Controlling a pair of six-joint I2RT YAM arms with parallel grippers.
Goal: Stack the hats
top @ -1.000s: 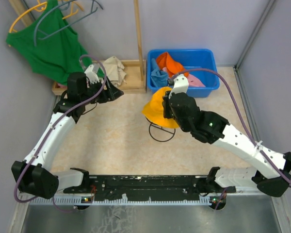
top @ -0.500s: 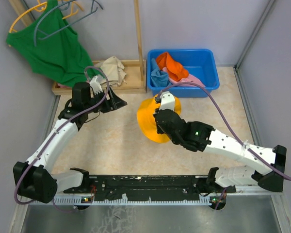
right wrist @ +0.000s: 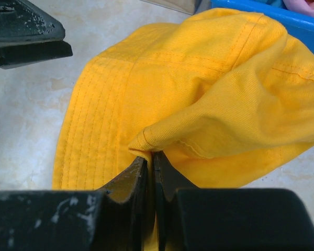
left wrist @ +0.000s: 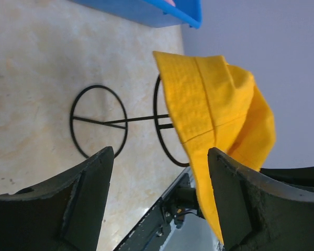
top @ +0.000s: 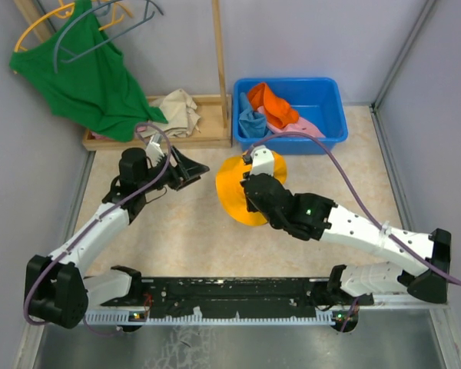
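Yellow-orange hat [right wrist: 146, 94] folded, brim stitched in rows

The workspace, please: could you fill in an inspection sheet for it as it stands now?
Surface: beige tabletop, black wire stand on it.
Job's things: yellow-orange hat held up at the stand; orange hat, light blue hat, pink hat in blue bin.
Clutter: green tank top on hanger; beige cloth on wooden base.
Grippers: left gripper open, empty; right gripper shut on yellow-orange hat's fabric.
Cables: purple cable along each arm, none seen snagged.
Surroundings: grey walls, wooden post.
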